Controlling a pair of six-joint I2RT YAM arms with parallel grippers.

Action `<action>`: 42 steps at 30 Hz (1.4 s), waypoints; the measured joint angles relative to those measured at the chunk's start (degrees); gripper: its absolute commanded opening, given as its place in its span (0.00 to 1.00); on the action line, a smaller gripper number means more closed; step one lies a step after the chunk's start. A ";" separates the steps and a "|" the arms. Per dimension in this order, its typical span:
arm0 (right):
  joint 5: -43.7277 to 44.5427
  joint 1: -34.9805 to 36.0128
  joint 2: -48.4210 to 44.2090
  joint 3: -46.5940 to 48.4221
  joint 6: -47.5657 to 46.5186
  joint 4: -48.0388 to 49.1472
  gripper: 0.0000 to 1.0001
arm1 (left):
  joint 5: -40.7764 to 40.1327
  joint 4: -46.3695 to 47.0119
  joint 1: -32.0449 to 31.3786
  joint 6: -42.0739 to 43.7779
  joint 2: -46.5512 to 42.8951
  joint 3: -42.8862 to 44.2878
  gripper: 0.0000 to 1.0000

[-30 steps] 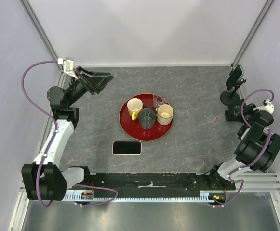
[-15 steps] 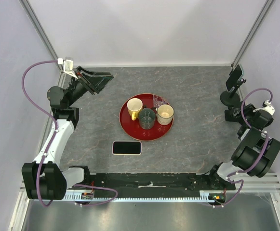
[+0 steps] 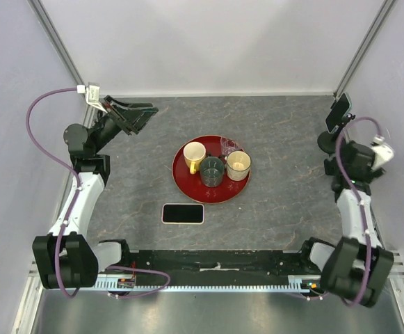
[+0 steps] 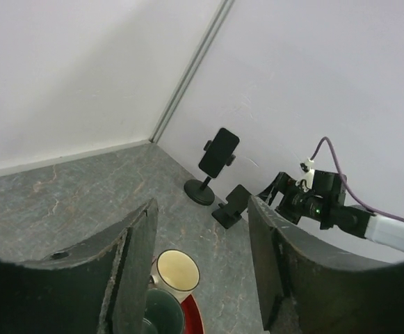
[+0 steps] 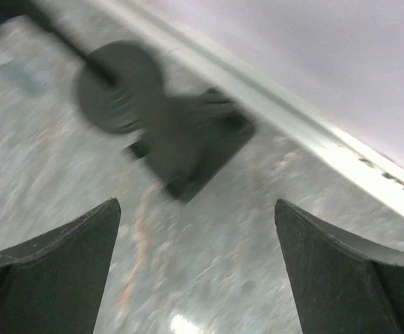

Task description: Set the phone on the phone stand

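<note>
Beside the tray [image 3: 186,185] lies the phone [image 3: 183,213] (flat).

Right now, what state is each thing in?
Phone: lying flat on the table.
Small stand: empty.
Tall stand: holding a second phone.
Cups: upright on the red tray.
Left claw: open, empty.
Right claw: open, empty.

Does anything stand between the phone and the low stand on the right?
The red tray of cups sits close beside the straight path from the phone; the right gripper hangs over the low stand itself.
</note>
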 measured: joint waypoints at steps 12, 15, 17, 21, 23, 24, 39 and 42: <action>29.31 76.48 11.15 24.74 -14.56 -14.86 0.98 | -7.87 -21.84 1.68 8.48 -1.14 2.56 0.89; 22.01 88.96 18.51 30.21 -25.42 -15.19 0.98 | -13.53 -27.67 2.56 11.21 -2.75 2.95 0.89; 13.11 93.24 22.16 33.14 -30.97 -17.53 0.98 | -18.43 -31.34 3.26 12.52 -3.85 3.02 0.90; -4.42 94.23 27.74 39.19 -38.21 -22.75 0.98 | -28.30 -37.79 4.46 13.33 -4.92 3.43 0.95; -11.78 93.77 31.08 43.10 -40.85 -24.85 0.98 | -33.16 -40.48 5.27 13.27 -5.11 3.50 0.95; -15.13 93.59 33.00 44.96 -42.05 -25.59 0.98 | -35.19 -41.57 5.66 13.20 -5.18 3.50 0.95; -31.26 91.32 60.74 65.37 -51.36 -37.13 0.98 | -39.63 -42.64 8.31 11.76 -5.31 2.86 0.96; -31.08 90.33 62.69 67.80 -51.47 -38.03 0.98 | -37.70 -40.68 9.07 11.08 -5.38 1.84 0.96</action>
